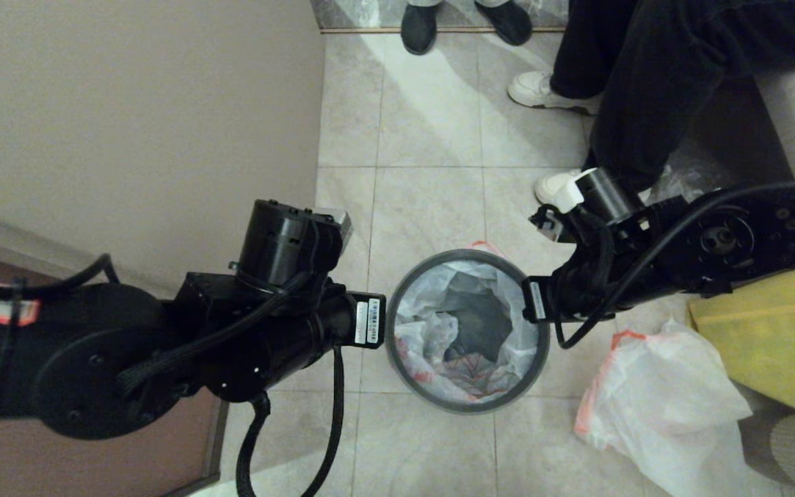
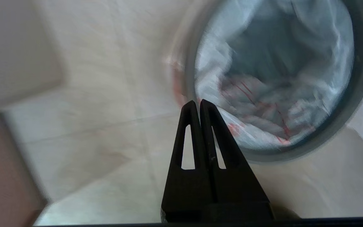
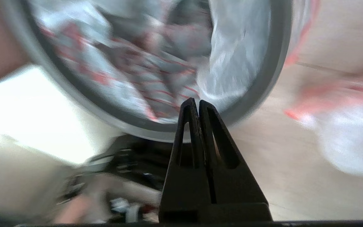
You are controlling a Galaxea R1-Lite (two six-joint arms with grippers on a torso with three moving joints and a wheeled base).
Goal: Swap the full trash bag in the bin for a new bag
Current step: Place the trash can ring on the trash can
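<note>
At the left of the head view the left arm reaches in across the tiled floor (image 1: 432,138) beside a beige wall (image 1: 135,110); its wrist camera shows the left claw (image 2: 198,102) clenched, its two black fingers pressed tip to tip and holding nothing, with the tips just at the outer edge of the bin's ring. In the lower centre of the head view stands the bin (image 1: 468,404), a small round dark wastebasket topped by a grey rim ring. The new bag (image 1: 508,324) lines it: thin white translucent plastic, crumpled against the inner wall and open down to the dark bottom, with red print on the near side and a bit of orange-red hem poking over the far rim. At the right, the right arm comes in from the frame's edge; the right claw (image 3: 198,101) is likewise clenched and empty, its tips over the grey ring. In the lower right of the head view the full trash bag (image 1: 660,407) lies on the floor near the bin but apart from it, a bulky white sack with an orange-red drawstring hem, beside a yellow bag (image 1: 777,338). A person's legs and shoes (image 1: 549,90) fill the upper right.
</note>
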